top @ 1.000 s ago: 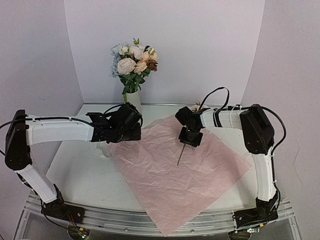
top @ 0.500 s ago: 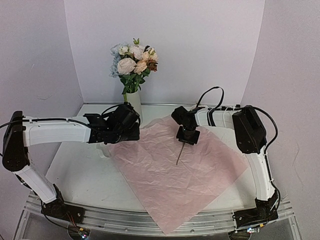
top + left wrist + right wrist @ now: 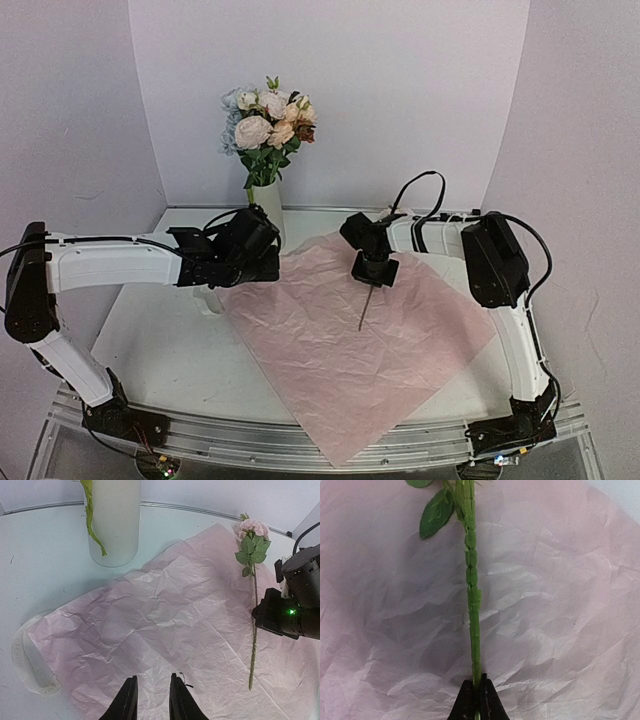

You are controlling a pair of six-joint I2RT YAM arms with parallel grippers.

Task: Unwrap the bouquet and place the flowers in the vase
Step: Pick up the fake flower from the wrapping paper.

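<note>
**Right gripper clamped on one rose stem**

From above, you see the vase [image 3: 267, 203] at the back of the table, flowers [image 3: 265, 120] standing in it. The right gripper [image 3: 371, 282] is over the spread pink paper [image 3: 350, 360].

In your left wrist view, the left gripper [image 3: 152, 681] hangs slightly parted and empty above the paper. The pink rose [image 3: 252, 528] is at the far right, and a ribbon [image 3: 22, 665] lies left.

In your right wrist view, the jaws are pinched tight on the rose's green stem [image 3: 472, 605].
</note>
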